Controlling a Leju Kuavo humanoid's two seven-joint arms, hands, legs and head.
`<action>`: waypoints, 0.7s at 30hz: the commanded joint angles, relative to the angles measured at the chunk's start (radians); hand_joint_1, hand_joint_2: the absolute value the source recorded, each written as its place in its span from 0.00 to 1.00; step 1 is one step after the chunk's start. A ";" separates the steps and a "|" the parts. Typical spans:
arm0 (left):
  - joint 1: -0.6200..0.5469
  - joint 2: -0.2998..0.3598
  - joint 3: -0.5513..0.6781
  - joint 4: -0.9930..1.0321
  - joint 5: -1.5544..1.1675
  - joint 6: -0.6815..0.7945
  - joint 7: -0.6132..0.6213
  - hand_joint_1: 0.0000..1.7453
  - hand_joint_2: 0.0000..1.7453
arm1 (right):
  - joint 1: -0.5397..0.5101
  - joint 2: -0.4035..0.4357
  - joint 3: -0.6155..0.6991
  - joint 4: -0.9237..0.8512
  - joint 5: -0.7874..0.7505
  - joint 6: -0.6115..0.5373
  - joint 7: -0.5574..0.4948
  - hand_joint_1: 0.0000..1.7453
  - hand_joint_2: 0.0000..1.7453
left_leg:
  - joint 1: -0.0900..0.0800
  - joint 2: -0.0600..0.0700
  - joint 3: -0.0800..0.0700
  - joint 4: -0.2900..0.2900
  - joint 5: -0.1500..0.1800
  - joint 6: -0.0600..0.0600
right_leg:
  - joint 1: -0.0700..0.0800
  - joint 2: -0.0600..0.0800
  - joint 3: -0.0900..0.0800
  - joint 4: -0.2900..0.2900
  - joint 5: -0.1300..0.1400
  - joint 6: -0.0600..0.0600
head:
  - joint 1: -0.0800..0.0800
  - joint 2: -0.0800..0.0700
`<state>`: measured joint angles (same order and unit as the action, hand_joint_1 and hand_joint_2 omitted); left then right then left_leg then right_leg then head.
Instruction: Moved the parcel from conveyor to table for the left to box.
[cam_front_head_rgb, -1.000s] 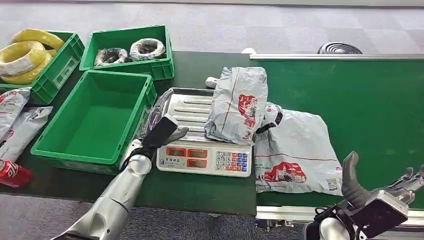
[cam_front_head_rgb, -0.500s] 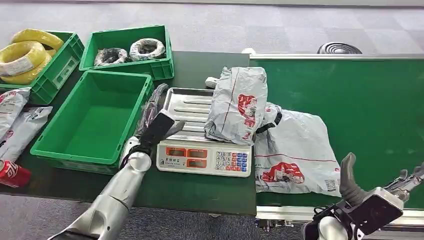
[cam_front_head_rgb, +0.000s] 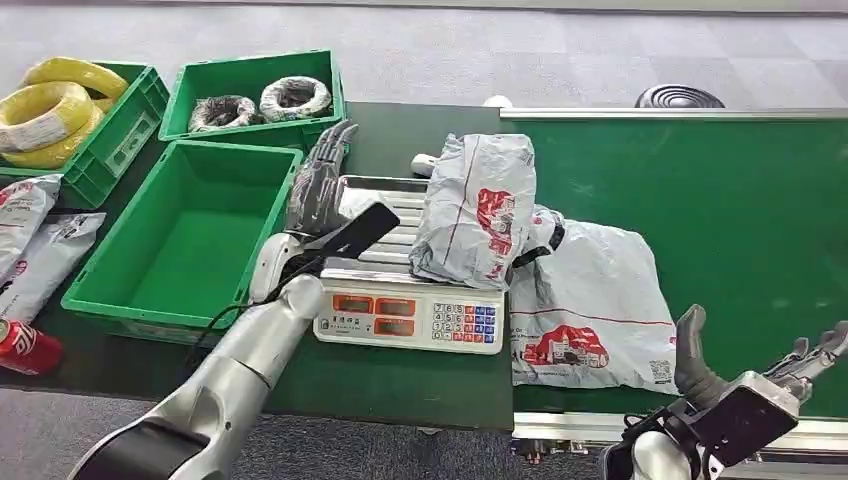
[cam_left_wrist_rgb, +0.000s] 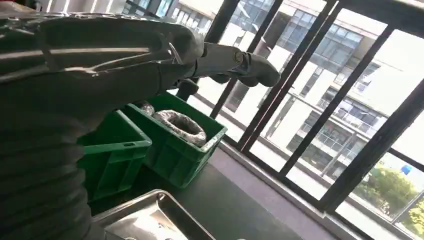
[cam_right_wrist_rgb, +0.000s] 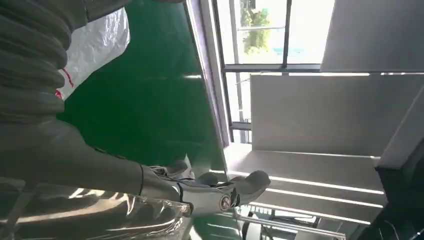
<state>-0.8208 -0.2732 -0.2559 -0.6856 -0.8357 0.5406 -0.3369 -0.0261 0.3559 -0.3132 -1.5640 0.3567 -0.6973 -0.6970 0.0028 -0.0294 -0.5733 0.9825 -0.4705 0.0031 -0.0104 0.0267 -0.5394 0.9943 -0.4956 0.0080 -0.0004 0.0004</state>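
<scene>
My left hand (cam_front_head_rgb: 322, 180) is raised over the far left corner of the scale (cam_front_head_rgb: 408, 290), fingers spread and holding nothing. Left of it stand three green crates (cam_front_head_rgb: 185, 240): one empty in front, one behind with two dark cable coils (cam_front_head_rgb: 295, 97), one further left with yellow coils (cam_front_head_rgb: 50, 110). Two grey bags (cam_front_head_rgb: 30, 240) and a red can (cam_front_head_rgb: 25, 345) lie at the desk's (cam_front_head_rgb: 400, 380) left edge. One parcel (cam_front_head_rgb: 475, 210) leans on the scale tray; a second parcel (cam_front_head_rgb: 590, 305) lies flat on the green conveyor (cam_front_head_rgb: 720, 200), touching the first. My right hand (cam_front_head_rgb: 760, 385) hovers at the conveyor's near edge, fingers apart and empty
</scene>
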 joint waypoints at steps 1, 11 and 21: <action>-0.088 -0.076 -0.177 0.156 -0.088 -0.007 0.040 0.00 1.00 | -0.020 -0.007 -0.007 0.046 -0.006 -0.001 -0.001 0.00 1.00 | 0.001 0.000 0.000 0.000 0.000 0.000 | 0.001 -0.003 0.001 -0.001 0.000 0.000 | 0.000 0.000; -0.069 -0.076 -0.533 0.137 -0.026 -0.139 0.108 0.00 1.00 | 0.026 -0.007 -0.035 -0.001 -0.019 -0.001 -0.001 0.00 1.00 | 0.001 0.000 0.001 0.000 0.000 0.000 | 0.001 -0.004 0.001 -0.001 0.000 0.000 | 0.000 0.000; 0.002 -0.076 -0.769 0.207 -0.030 -0.214 0.139 0.00 1.00 | 0.075 -0.007 -0.027 -0.079 -0.030 -0.001 -0.001 0.00 1.00 | 0.000 0.002 0.002 -0.002 0.000 -0.001 | 0.001 -0.002 0.002 -0.003 0.000 0.000 | 0.000 0.000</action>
<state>-0.8415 -0.3590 -0.8317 -0.5894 -0.8690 0.3365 -0.2079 0.0192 0.3563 -0.3285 -1.5988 0.3380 -0.6977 -0.6970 0.0027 -0.0290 -0.5734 0.9824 -0.4708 0.0033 -0.0104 0.0269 -0.5398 0.9939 -0.4956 0.0080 -0.0008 0.0004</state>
